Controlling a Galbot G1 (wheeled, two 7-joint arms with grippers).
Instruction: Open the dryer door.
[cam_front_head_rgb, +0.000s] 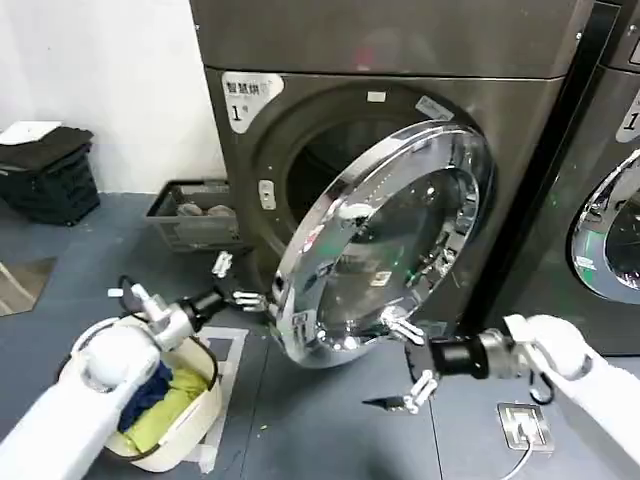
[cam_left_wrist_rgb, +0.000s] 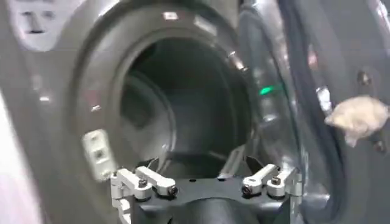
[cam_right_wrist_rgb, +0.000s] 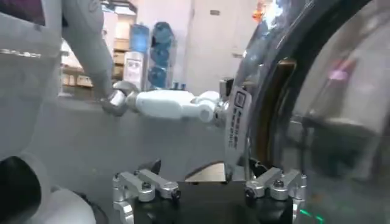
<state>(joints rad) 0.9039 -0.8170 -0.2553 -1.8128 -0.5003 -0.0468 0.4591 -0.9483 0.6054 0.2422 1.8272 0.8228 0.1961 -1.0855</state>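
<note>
The dryer door (cam_front_head_rgb: 390, 240), a wide chrome ring around dark glass, stands swung partly out from the grey-brown machine marked "1" (cam_front_head_rgb: 236, 100), and the drum opening (cam_front_head_rgb: 330, 160) shows behind it. My left gripper (cam_front_head_rgb: 238, 283) is open beside the door's free edge, low at the machine's front. In the left wrist view the left gripper (cam_left_wrist_rgb: 204, 164) faces the dark drum (cam_left_wrist_rgb: 177, 103), with the door (cam_left_wrist_rgb: 286, 109) to one side. My right gripper (cam_front_head_rgb: 412, 358) is open just under the door's lower rim. In the right wrist view the right gripper (cam_right_wrist_rgb: 204, 169) has the door's edge (cam_right_wrist_rgb: 268, 115) near one finger.
A cream laundry basket (cam_front_head_rgb: 190, 425) of clothes sits under my left arm. A grey tray (cam_front_head_rgb: 195, 215) lies by the wall, and a black crate (cam_front_head_rgb: 50, 180) stands farther left. A second, blacker machine's door (cam_front_head_rgb: 610, 240) is at the right. A floor plate (cam_front_head_rgb: 525, 425) lies under my right arm.
</note>
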